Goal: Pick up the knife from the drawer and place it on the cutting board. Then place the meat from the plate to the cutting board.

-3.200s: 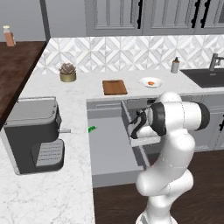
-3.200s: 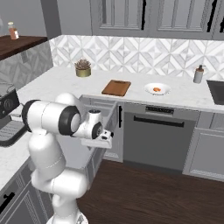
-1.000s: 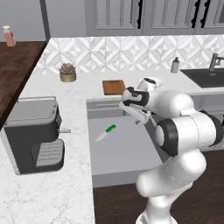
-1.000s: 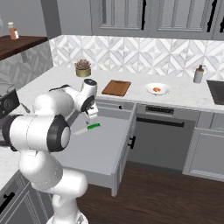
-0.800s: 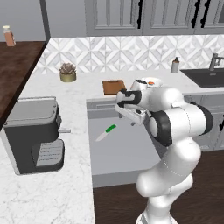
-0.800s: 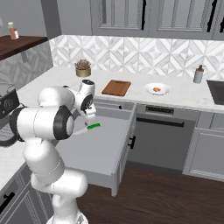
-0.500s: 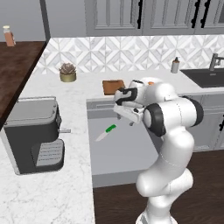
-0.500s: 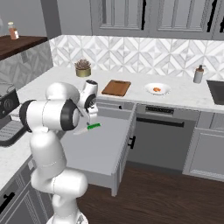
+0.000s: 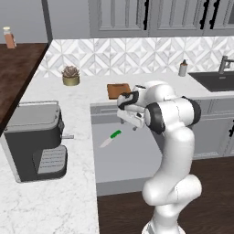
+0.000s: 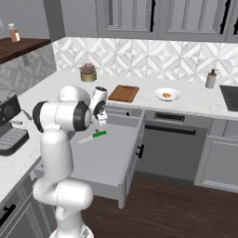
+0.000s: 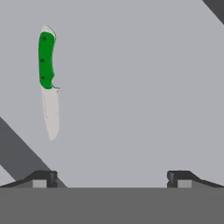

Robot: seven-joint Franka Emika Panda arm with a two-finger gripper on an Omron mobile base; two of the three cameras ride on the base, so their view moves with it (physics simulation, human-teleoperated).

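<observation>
The knife (image 9: pixel 111 138) (image 10: pixel 93 136) lies flat on the grey floor of the pulled-out drawer (image 9: pixel 125 157) (image 10: pixel 107 160). In the hand view the knife (image 11: pixel 48 78) sits at the upper left, green handle away from me, pale blade towards me. My gripper (image 9: pixel 129 122) (image 10: pixel 98 125) (image 11: pixel 111 178) hangs open over the drawer's back part, a little right of the knife, with nothing between its fingertips (image 11: pixel 41 177). The reddish-brown cutting board (image 9: pixel 119 90) (image 10: pixel 123 93) lies on the counter behind the drawer. Right of the board stands the white plate (image 10: pixel 175 94) with the orange-red meat (image 10: pixel 166 95). In the left base view my arm hides the plate.
A dark coffee machine (image 9: pixel 36 137) stands on the counter left of the drawer. A potted plant (image 9: pixel 70 75) sits at the back left. A soap bottle (image 9: pixel 183 68) and a sink (image 9: pixel 215 80) are at the right. The drawer front (image 10: pixel 132 153) juts out beside the dishwasher (image 10: pixel 169 148).
The drawer, partly open 3.2 s ago with my gripper at its front, now stands fully out. My hand has swung over it and crept left and lower towards the knife.
</observation>
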